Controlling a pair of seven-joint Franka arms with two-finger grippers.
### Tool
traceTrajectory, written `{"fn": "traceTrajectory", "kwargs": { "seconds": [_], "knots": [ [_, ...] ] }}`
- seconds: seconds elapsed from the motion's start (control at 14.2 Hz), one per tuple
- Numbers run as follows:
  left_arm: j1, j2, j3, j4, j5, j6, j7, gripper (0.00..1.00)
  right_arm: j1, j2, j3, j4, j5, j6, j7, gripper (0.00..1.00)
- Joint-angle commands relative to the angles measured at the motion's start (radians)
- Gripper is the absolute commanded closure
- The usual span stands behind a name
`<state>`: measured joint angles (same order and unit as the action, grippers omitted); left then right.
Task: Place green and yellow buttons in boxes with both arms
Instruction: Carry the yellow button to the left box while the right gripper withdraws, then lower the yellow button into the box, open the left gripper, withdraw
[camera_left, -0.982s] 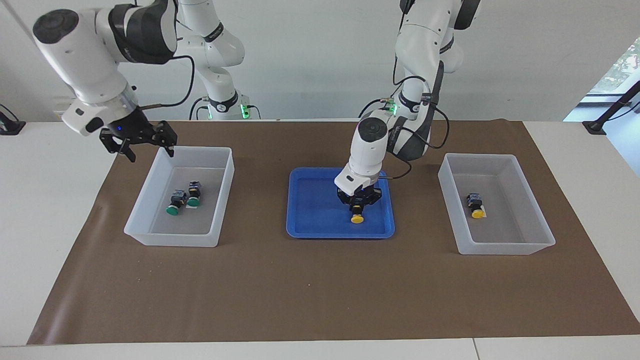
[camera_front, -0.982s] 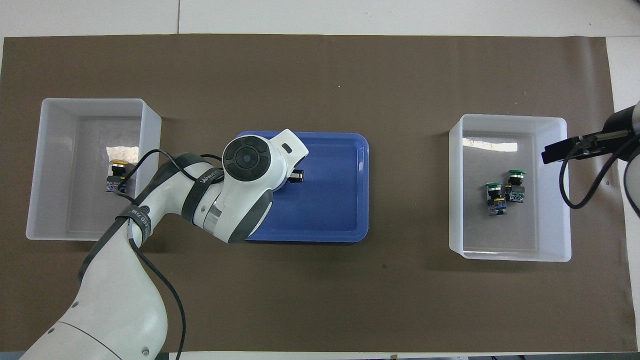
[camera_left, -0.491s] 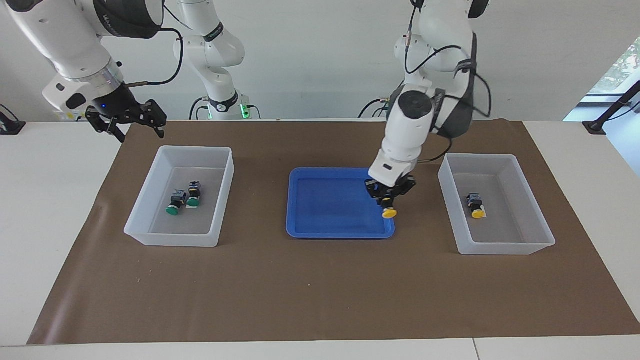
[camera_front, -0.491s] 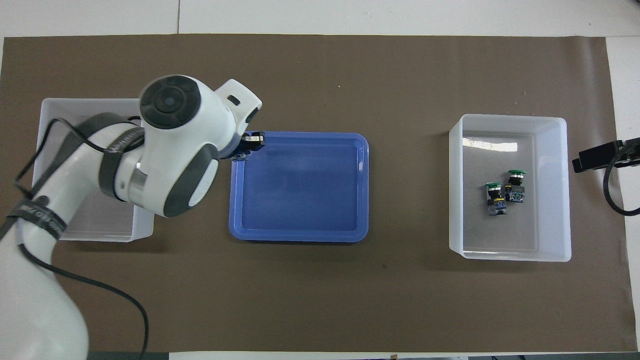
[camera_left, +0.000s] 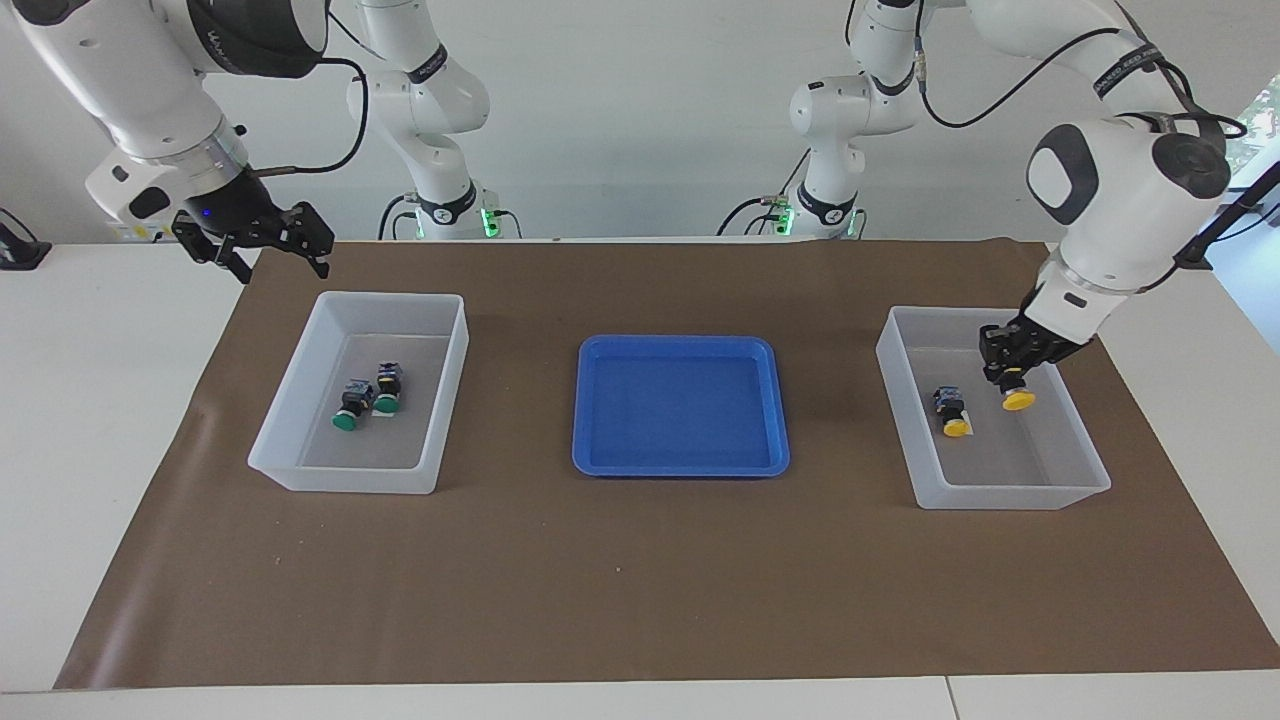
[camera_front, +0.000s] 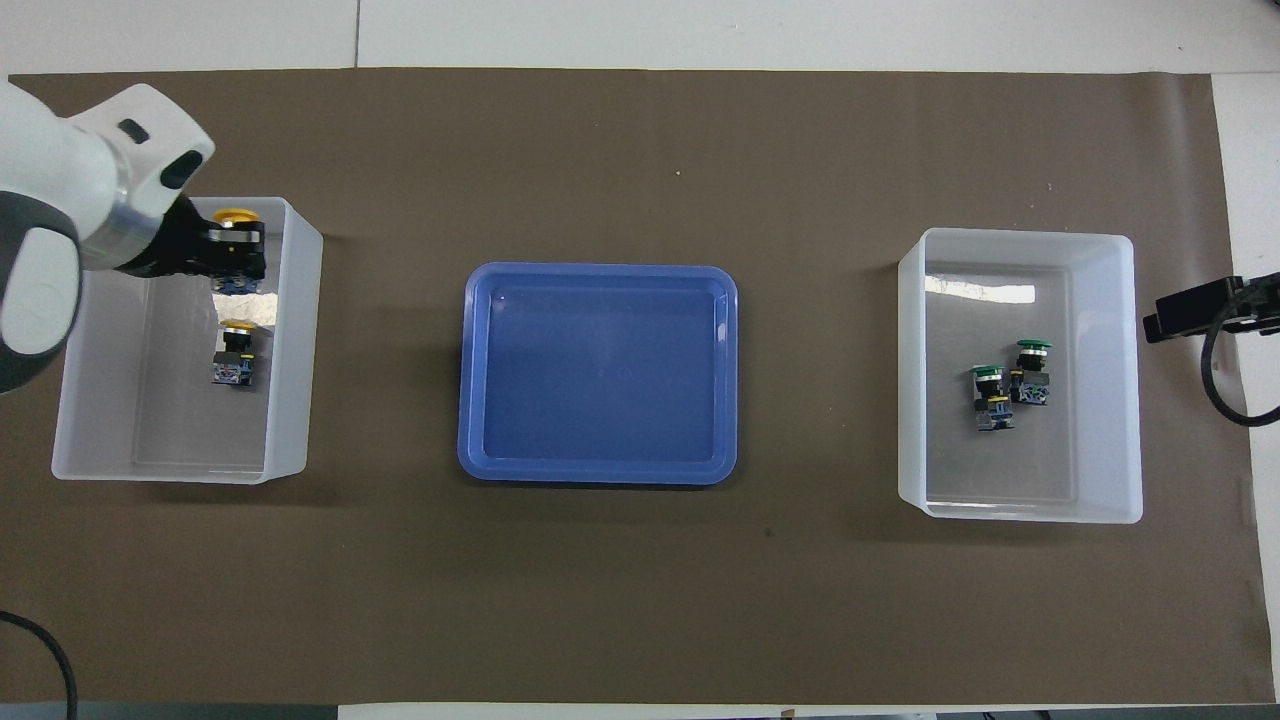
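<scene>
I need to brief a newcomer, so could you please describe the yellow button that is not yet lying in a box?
Find the translucent white box at the left arm's end of the table. The left gripper hangs over it, shut on a yellow button. The other yellow button lies loose on the box floor.

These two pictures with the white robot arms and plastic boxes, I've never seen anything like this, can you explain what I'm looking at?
Two white robot arms work at a table covered by a brown mat. One picture faces the robots from across the table; the other looks down from above their end.

In the middle lies a blue tray. At each end stands a translucent box. The box at the right arm's end holds two green buttons. The other box holds one yellow button.

The left gripper, shut on a second yellow button, hangs over that box. The right gripper waits, open, up beside the green-button box.
</scene>
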<state>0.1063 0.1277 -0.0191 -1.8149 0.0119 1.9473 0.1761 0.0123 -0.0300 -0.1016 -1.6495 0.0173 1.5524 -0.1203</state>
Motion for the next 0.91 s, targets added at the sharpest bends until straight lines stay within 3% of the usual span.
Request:
{"fn": "traceTrajectory", "kwargs": {
  "seconds": [0.0,0.21,0.63,0.7,0.77,0.84],
  "knots": [
    [0.039,-0.071,-0.013,-0.240,-0.013,0.196,0.049,1.00,0.021,0.008,-0.021,-0.009,-0.017,0.008,0.034,0.00],
    [0.072,-0.072,-0.010,-0.388,-0.013,0.333,0.060,1.00,0.014,0.027,-0.021,0.006,-0.016,0.000,0.036,0.00],
    [0.108,-0.060,-0.010,-0.486,-0.013,0.427,0.054,1.00,0.000,-0.002,-0.020,-0.003,-0.010,-0.008,0.030,0.00],
    [0.108,-0.062,-0.010,-0.486,-0.013,0.424,0.057,0.64,0.000,-0.002,-0.020,-0.003,-0.011,-0.006,0.028,0.00],
    [0.108,-0.062,-0.010,-0.485,-0.013,0.423,0.060,0.01,0.000,-0.004,-0.020,-0.007,-0.011,-0.008,0.028,0.00],
    [0.113,-0.060,-0.010,-0.478,-0.013,0.415,0.063,0.00,0.001,-0.004,-0.020,-0.007,-0.013,-0.008,0.028,0.00]
  ]
}}
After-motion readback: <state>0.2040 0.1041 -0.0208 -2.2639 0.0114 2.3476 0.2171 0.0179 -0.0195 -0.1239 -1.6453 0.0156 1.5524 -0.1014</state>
